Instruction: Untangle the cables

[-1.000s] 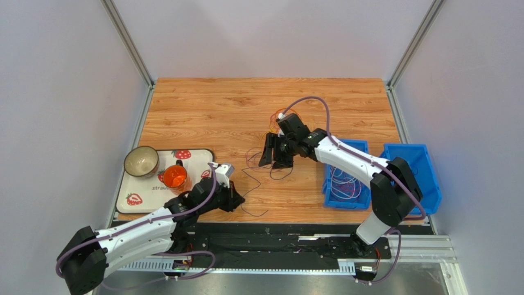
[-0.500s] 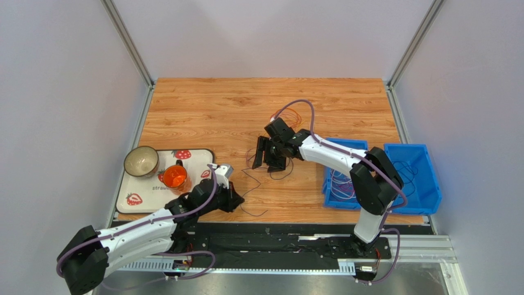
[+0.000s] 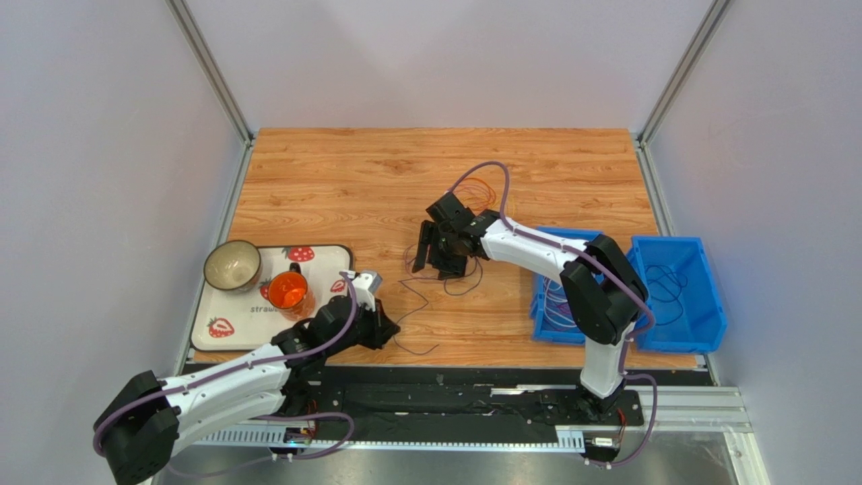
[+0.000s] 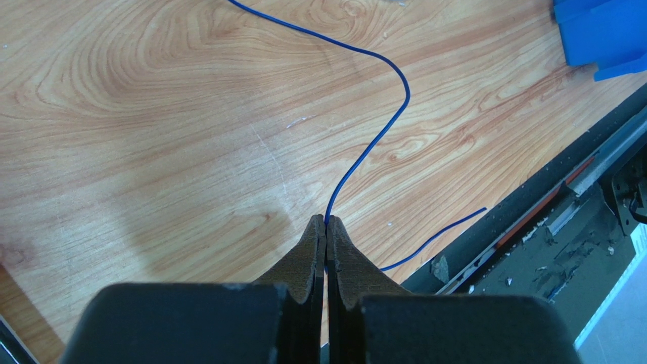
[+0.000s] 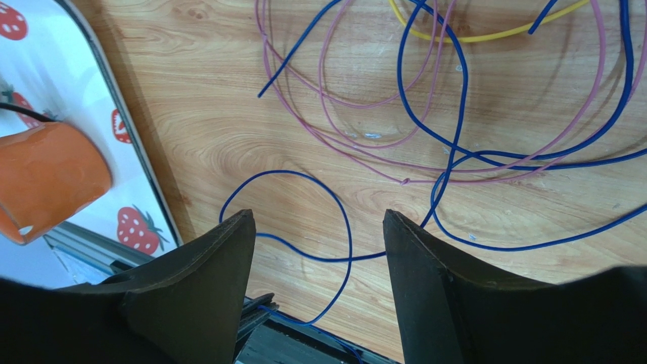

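The cables lie in a loose tangle on the wooden table (image 3: 334,182). In the right wrist view I see blue loops (image 5: 456,114), pink-purple loops (image 5: 342,140) and a yellow strand (image 5: 486,34). My right gripper (image 5: 317,220) is open and empty, hovering over a blue loop (image 5: 345,227); in the top view it (image 3: 435,261) is mid-table. My left gripper (image 4: 326,221) is shut on a blue cable (image 4: 383,125) near the table's front edge, also seen in the top view (image 3: 390,325). That cable runs away across the wood, and its free end (image 4: 444,233) lies beside the jaws.
A strawberry-print tray (image 3: 228,325) at the left holds a bowl (image 3: 232,265) and an orange cup (image 3: 287,290); the cup (image 5: 45,178) shows in the right wrist view. Two blue bins (image 3: 597,240) (image 3: 698,253) at the right hold cables. A black rail (image 3: 455,379) runs along the front.
My right arm has swung left, carrying its open gripper over the cable tangle. The left arm and its held blue cable have not moved.
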